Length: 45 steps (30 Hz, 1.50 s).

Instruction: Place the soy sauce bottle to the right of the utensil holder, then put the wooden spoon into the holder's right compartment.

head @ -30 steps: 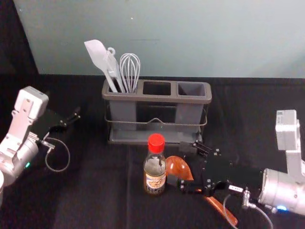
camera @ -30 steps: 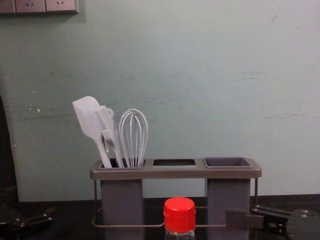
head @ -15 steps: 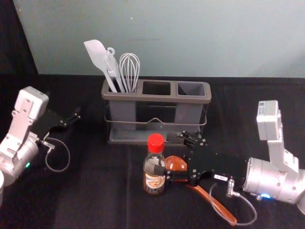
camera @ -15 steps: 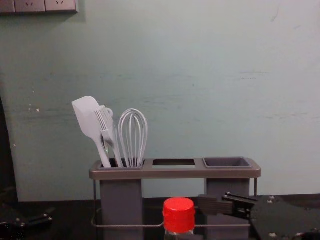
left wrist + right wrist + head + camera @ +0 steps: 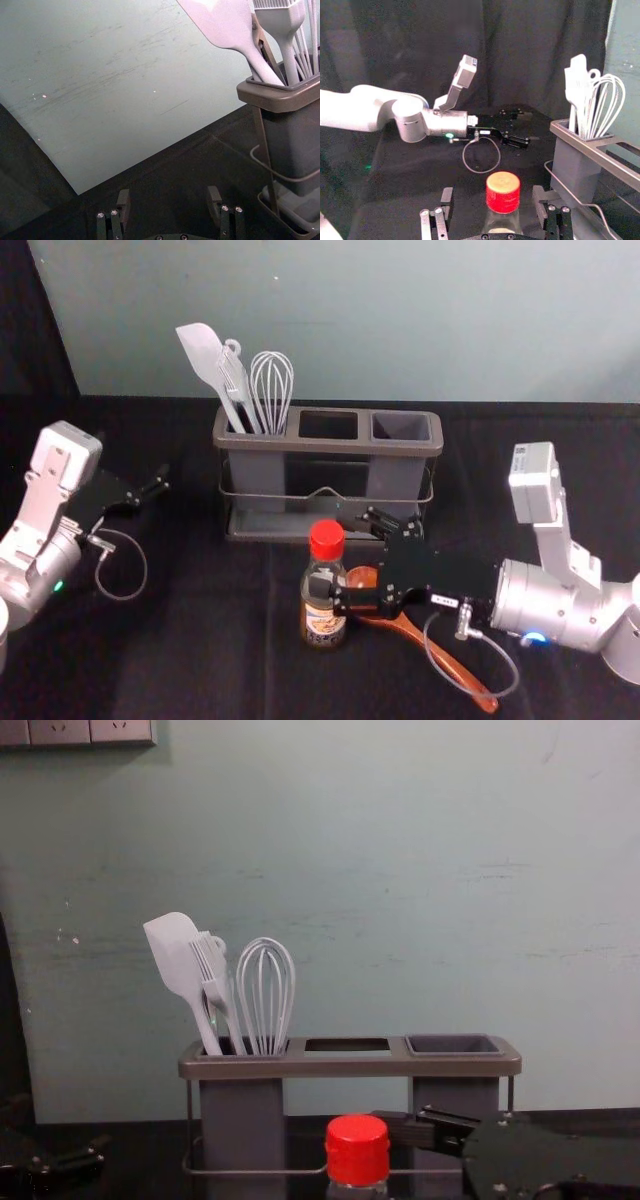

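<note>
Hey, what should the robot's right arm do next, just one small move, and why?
Probably close the right gripper on the soy sauce bottle: its open jaws flank the bottle, which stands in front of the utensil holder, not to its right.

Silver-white left arm (image 5: 32,565) and right arm (image 5: 545,602), boxy wrist blocks (image 5: 534,483), looping gray cables (image 5: 518,674). Green light (image 5: 58,585) left, blue light (image 5: 535,637) right. Left gripper (image 5: 163,480), right gripper (image 5: 330,549): black, silver screws (image 5: 551,207).
</note>
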### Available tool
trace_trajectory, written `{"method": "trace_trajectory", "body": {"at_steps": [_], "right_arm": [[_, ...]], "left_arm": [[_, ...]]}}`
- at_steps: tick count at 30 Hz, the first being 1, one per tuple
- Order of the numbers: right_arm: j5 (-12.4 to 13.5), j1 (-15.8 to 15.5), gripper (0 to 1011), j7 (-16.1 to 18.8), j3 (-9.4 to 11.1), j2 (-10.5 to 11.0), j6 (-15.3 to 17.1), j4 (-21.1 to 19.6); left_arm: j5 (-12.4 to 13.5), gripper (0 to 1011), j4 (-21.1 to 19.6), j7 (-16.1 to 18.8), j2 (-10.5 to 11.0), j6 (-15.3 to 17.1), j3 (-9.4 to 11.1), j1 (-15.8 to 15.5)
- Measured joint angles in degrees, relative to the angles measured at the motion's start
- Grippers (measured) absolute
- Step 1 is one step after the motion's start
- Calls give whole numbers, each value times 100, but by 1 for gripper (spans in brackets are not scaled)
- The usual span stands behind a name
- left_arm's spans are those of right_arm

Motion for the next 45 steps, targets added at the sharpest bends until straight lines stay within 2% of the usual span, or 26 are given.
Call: {"method": "trace_trajectory", "body": {"at_steps": [6,16,24,25,27,28,30,34,35,37,45], "right_arm": [[-49,113,1004,-17,-61,-121,-30,153],[-46,101,998,-19,-54,-105,-35,139],[-42,96,829,-20,-50,-99,-37,130],[-41,95,776,-20,-48,-98,-37,129],[-40,94,738,-20,-48,-98,-37,129],[-39,93,682,-20,-47,-97,-37,128],[-39,93,643,-20,-46,-96,-37,128],[-36,91,482,-20,-45,-94,-37,125],[-35,90,482,-20,-45,-93,-37,124],[-35,89,403,-20,-44,-92,-37,123],[-31,80,375,-21,-41,-86,-37,113]], "left_arm": [[0,1005,0,0,0,0,0,0],[0,1005,0,0,0,0,0,0],[0,1005,0,0,0,0,0,0],[0,1005,0,0,0,0,0,0],[0,1005,0,0,0,0,0,0],[0,1005,0,0,0,0,0,0],[0,1005,0,0,0,0,0,0],[0,1005,0,0,0,0,0,0],[0,1005,0,0,0,0,0,0],[0,1005,0,0,0,0,0,0],[0,1005,0,0,0,0,0,0]]}}
